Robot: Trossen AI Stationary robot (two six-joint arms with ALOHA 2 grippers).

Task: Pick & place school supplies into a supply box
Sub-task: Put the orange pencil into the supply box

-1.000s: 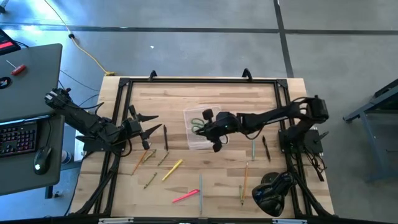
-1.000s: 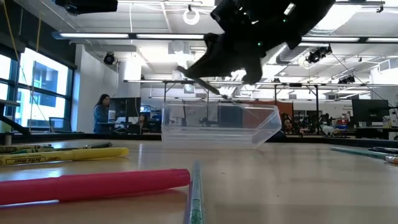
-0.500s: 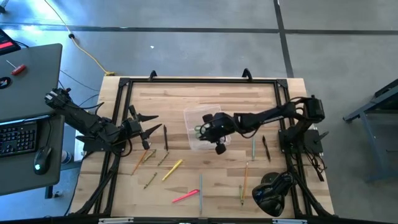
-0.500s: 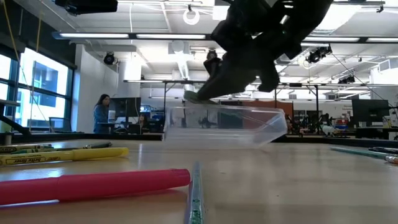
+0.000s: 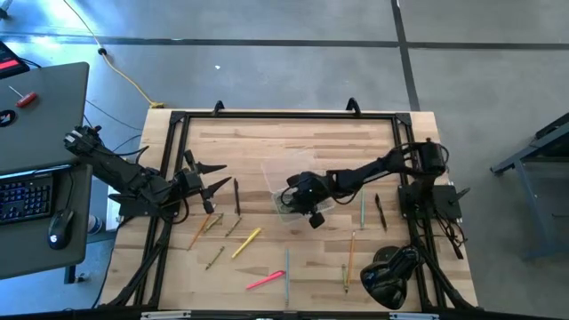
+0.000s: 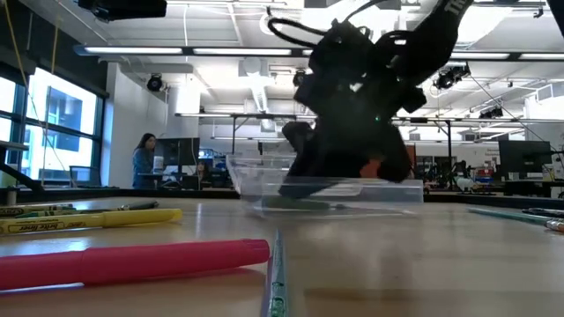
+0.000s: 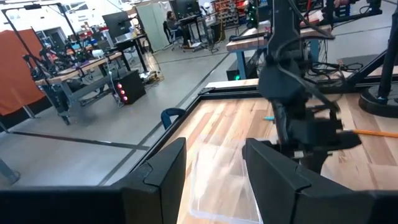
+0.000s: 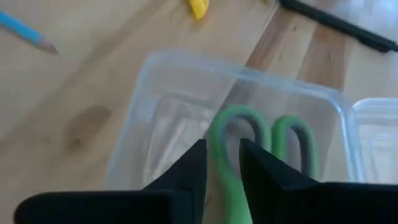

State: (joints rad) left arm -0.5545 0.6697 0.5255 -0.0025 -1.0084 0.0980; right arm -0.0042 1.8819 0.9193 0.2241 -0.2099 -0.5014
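Note:
The clear supply box (image 5: 274, 173) lies mid-table. My right gripper (image 5: 290, 199) reaches down into it at a slant. The green-handled scissors (image 8: 249, 134) lie in the box, one handle arm running between the parted fingers of the gripper (image 8: 222, 146). In the low view the gripper (image 6: 298, 180) is down at the floor of the box (image 6: 256, 180). My left gripper (image 5: 226, 176) hangs open over the table's left part, level, with nothing between its fingers (image 7: 214, 149). Loose pens and pencils lie on the wood around the box. My right gripper's fingers stand on either side of one green handle arm (image 8: 225, 168) of the scissors, coming slantwise from above and from the table's right. The scissors rest inside the box. Whether the fingers touch the handle, I cannot tell.
On the near half lie a yellow marker (image 5: 246, 242), a pink marker (image 5: 266, 281), an orange pencil (image 5: 350, 253) and a light blue pencil (image 5: 362, 212). A dark pen (image 5: 236, 196) lies by my left gripper. A bulky black object (image 5: 388, 276) sits at the near right corner.
My right gripper has sunk from above the box down into it, tipping its fingers farther down and shifting a little toward the near edge. The scissors have gone down with it to the box floor.

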